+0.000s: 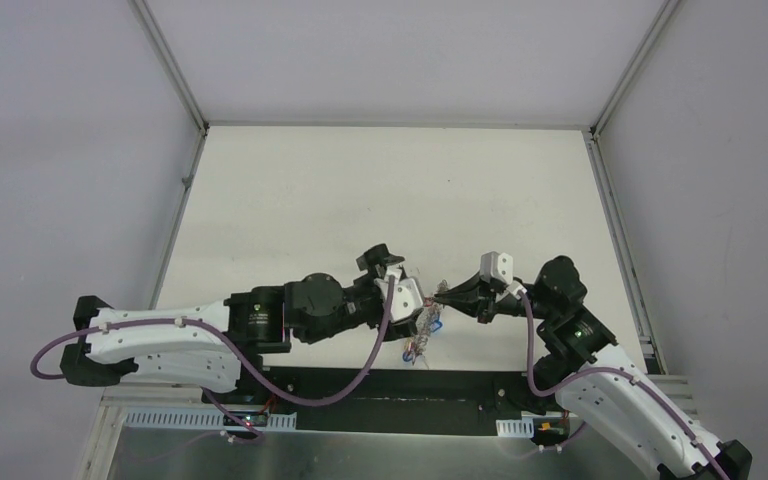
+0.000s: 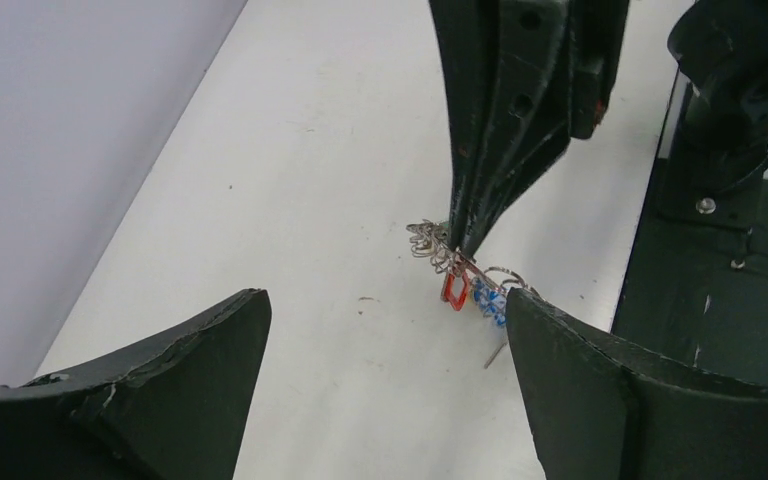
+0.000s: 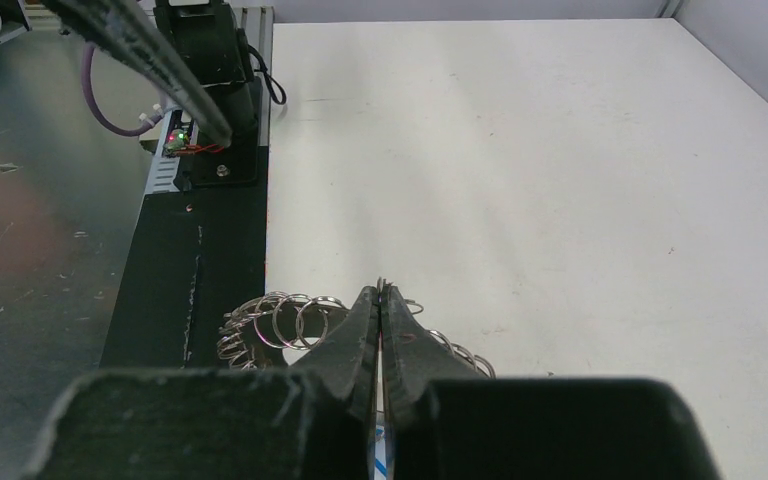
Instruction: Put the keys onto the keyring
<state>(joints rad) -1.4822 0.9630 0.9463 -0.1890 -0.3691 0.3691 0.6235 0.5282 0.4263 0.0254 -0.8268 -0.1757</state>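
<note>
Keyring (image 2: 460,275) is at our right hand's (image 3: 380,295) tips, which are clamped together on its wire. Our left hand (image 2: 385,305) is spread wide apart, gripping nothing, with the keyring just ahead of it.

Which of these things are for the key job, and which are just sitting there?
For the job:
- keyring, with its red tag and blue tags
- right pincer, shut on the keyring
- left pincer, open, holding nothing

Just there:
- table
- black base plate
- purple cable
</note>
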